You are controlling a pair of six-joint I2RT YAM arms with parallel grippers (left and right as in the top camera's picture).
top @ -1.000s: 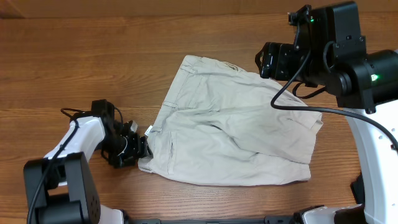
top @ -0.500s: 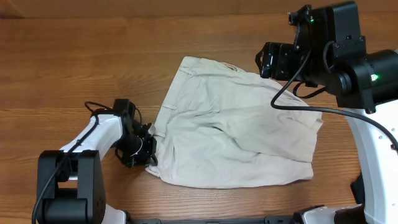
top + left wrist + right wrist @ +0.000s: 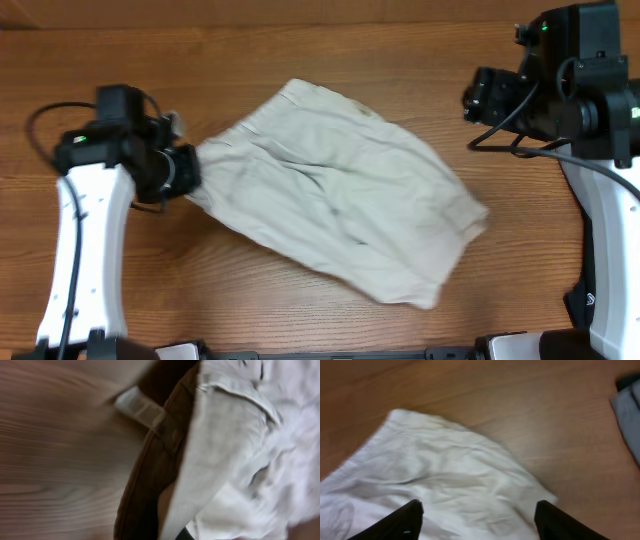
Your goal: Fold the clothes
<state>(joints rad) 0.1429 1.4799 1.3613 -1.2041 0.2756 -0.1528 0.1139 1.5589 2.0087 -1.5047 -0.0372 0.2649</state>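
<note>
The cream shorts (image 3: 330, 195) are spread across the desk (image 3: 300, 60), stretched away from the left pincer (image 3: 186, 168), which is clamped shut on their waistband edge; the right pincer (image 3: 479, 506) is held wide open above their far edge, empty.

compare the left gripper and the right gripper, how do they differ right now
The left gripper is shut on the edge of the shorts; the right gripper is open and holds nothing. The left gripper touches the cloth, while the right gripper sits apart from it. Both are black and face the shorts from opposite sides.
</note>
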